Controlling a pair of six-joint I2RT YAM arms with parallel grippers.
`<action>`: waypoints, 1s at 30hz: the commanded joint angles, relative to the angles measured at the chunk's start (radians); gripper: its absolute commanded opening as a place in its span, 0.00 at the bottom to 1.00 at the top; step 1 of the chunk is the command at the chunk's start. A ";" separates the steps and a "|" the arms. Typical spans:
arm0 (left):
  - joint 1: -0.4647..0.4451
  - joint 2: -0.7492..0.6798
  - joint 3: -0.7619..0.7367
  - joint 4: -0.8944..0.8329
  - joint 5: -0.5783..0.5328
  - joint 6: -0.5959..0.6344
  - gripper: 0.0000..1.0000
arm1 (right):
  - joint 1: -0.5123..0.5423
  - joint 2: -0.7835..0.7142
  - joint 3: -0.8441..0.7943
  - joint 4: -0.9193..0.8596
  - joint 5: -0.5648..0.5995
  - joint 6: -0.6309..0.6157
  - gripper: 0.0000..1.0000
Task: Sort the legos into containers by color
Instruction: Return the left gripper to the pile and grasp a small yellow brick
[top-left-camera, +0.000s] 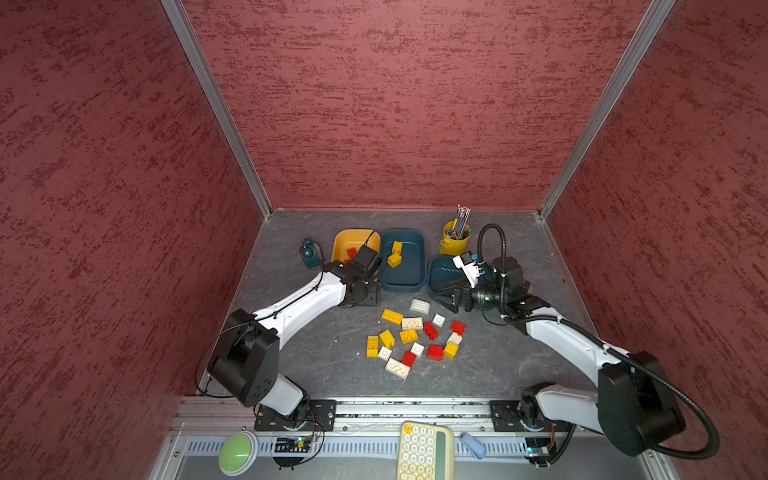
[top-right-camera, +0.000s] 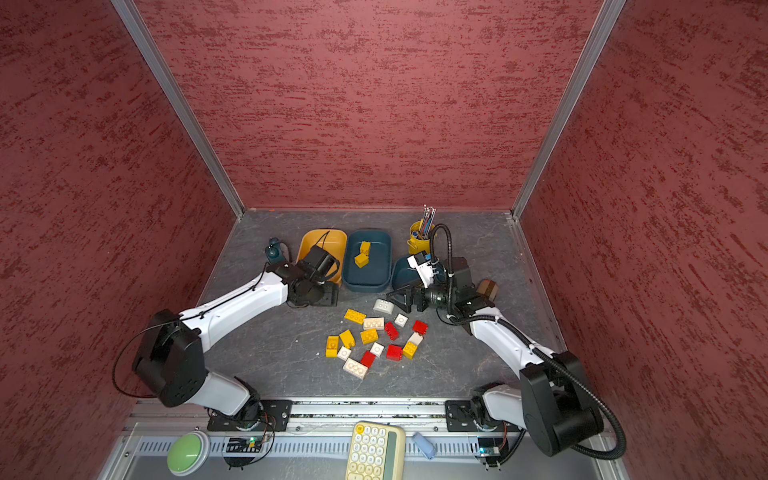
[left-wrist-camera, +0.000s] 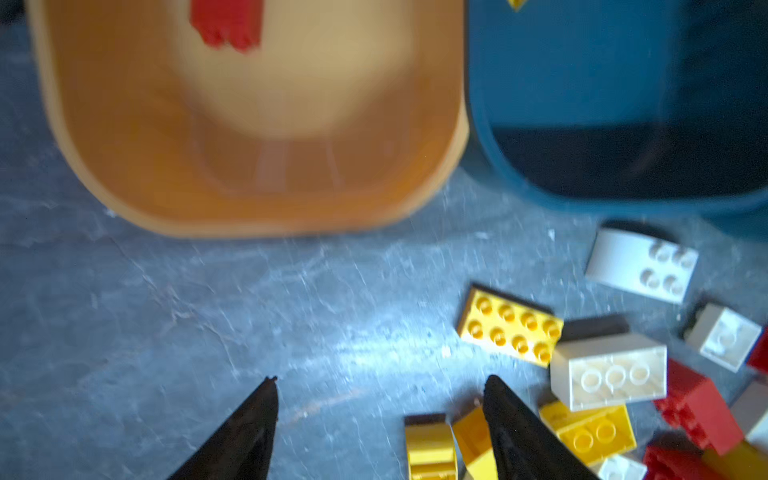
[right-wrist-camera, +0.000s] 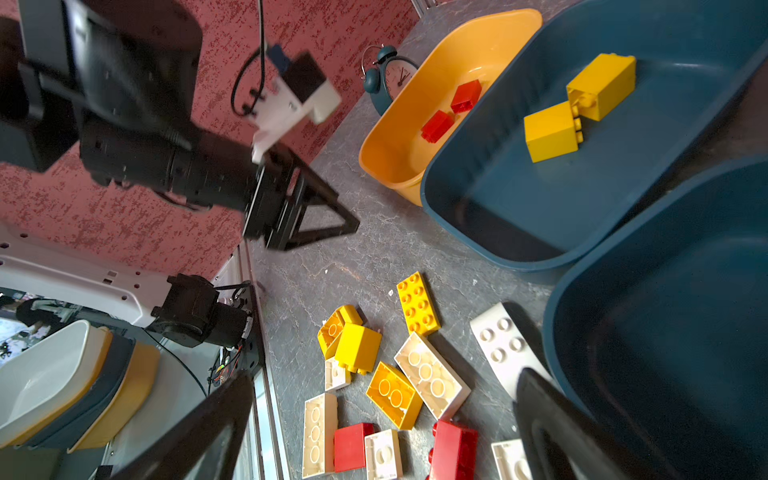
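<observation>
Left claw (left-wrist-camera: 382, 380): jaws apart, empty, over bare counter (left-wrist-camera: 208, 311) beside the orange tub (left-wrist-camera: 124, 166). Right claw (right-wrist-camera: 385, 374): jaws wide apart, empty, by the white brick (right-wrist-camera: 503, 340). Bricks (top-left-camera: 409, 336) lie loose mid-counter. Advise centring on one brick, gripping its flat sides. Right blue tub (top-left-camera: 440, 274) partly hidden behind the arm (top-left-camera: 490, 291); contents unconfirmed.

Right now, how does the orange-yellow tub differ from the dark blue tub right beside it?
Colour: the orange-yellow tub is a warm orange-yellow, the dark blue tub a deep teal. Contents: the orange-yellow tub holds two red bricks, the dark blue tub two yellow bricks. Both are shallow rounded-rectangle tubs of similar size, standing side by side at the back of the table.
</observation>
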 joint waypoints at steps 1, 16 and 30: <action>-0.096 -0.078 -0.078 -0.020 0.047 -0.160 0.80 | 0.007 -0.008 0.010 0.021 -0.015 -0.010 0.99; -0.278 -0.111 -0.293 0.086 0.059 -0.382 0.62 | 0.009 -0.019 -0.010 0.011 -0.007 -0.009 0.99; -0.250 0.010 -0.280 0.139 0.024 -0.350 0.47 | 0.011 -0.028 -0.029 0.003 0.008 -0.013 0.99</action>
